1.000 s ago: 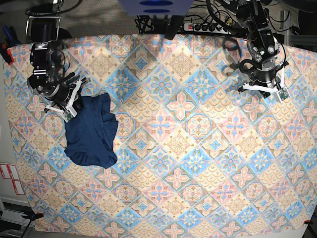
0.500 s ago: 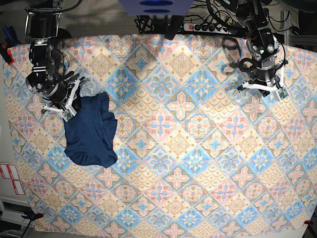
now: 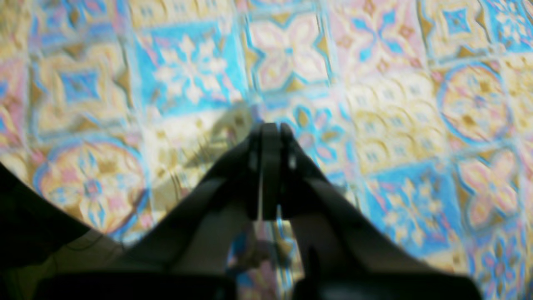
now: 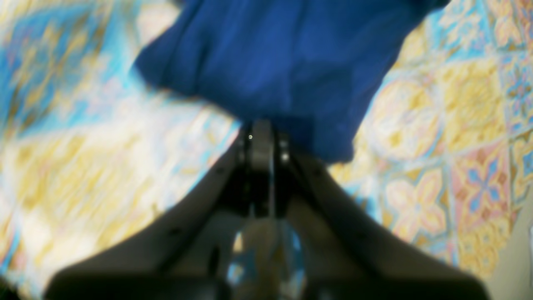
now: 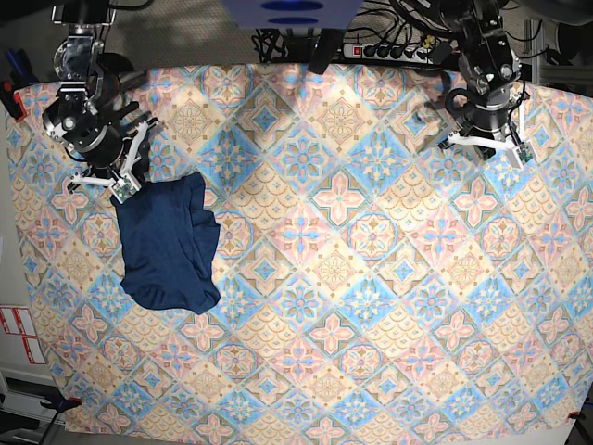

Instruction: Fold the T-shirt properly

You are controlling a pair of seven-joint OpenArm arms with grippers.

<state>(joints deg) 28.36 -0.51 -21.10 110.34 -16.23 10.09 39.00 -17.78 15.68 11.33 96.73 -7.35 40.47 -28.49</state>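
Patterned tablecloth, T-shirt beside right gripper

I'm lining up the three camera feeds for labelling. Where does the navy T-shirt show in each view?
Base: T-shirt lies folded at the left, just below the right gripper.
Right wrist: fills the top centre, just beyond the shut fingertips.
Left wrist: not in it.
Shared landmark: the pastel tile-patterned tablecloth.
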